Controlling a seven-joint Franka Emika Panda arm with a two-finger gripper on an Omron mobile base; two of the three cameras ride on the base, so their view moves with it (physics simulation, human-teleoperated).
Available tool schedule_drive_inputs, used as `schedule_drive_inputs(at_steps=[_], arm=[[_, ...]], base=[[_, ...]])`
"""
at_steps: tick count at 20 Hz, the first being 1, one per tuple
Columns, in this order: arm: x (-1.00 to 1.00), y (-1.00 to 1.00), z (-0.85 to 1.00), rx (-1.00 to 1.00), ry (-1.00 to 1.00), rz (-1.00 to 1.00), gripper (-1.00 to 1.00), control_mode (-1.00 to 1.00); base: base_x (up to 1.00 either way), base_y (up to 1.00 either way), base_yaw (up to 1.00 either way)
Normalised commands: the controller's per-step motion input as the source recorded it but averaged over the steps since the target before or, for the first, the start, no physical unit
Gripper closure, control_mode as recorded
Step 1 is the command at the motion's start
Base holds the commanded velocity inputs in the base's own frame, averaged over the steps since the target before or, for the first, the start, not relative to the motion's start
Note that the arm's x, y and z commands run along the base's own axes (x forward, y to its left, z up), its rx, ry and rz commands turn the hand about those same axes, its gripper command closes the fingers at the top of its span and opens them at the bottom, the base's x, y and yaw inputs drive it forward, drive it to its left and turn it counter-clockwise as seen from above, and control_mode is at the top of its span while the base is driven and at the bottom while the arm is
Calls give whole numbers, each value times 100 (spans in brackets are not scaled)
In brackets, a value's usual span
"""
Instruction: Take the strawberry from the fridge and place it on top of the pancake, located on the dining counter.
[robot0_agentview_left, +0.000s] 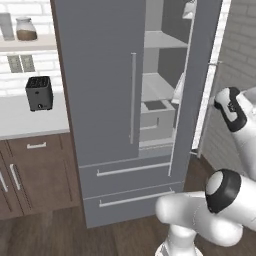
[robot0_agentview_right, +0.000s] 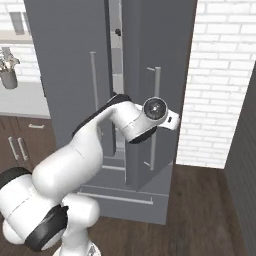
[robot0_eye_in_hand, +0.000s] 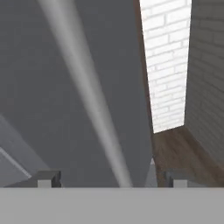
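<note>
Matte grey fills the scene: the fridge (robot0_agentview_left: 105, 100) stands with its right-hand door (robot0_agentview_left: 200, 75) swung partly out, so the pale shelves (robot0_agentview_left: 160, 40) and a grey bin (robot0_agentview_left: 157, 117) inside show through the gap, while the left door is shut. I cannot pick out the strawberry anywhere on those shelves from here; it is either hidden by the door or too small to tell. In the hand view the claw (robot0_eye_in_hand: 112, 178) has its two dark tips spread wide on either side of the door's silver bar handle (robot0_eye_in_hand: 87, 96), nothing clamped between them, so I take it as released from the handle. The arm's wrist (robot0_agentview_right: 155, 111) hangs just in front of that door. My reading is that the door-opening step is still under way and the fetching has not begun. The next move calls for backing the claw clear of the handle, rounding the door's edge, and pushing it wider open from its inner side. Beside the fridge a white bench (robot0_agentview_left: 25, 117) carries a dark toaster (robot0_agentview_left: 39, 93).
</note>
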Motion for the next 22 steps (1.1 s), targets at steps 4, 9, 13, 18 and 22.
schedule_drive_inputs(at_steps=[4,9,13,18,22], arm=[[-68,55,7,-16,0,-2,-100,-100],[-26,100,31,-51,9,5,-100,-100],[0,100,52,-71,25,0,-100,-100],[21,93,30,-74,45,0,-100,-100],[17,27,31,-59,58,2,-100,-100]], base=[[0,0,0],[0,0,0],[0,0,0],[0,0,0],[0,0,0]])
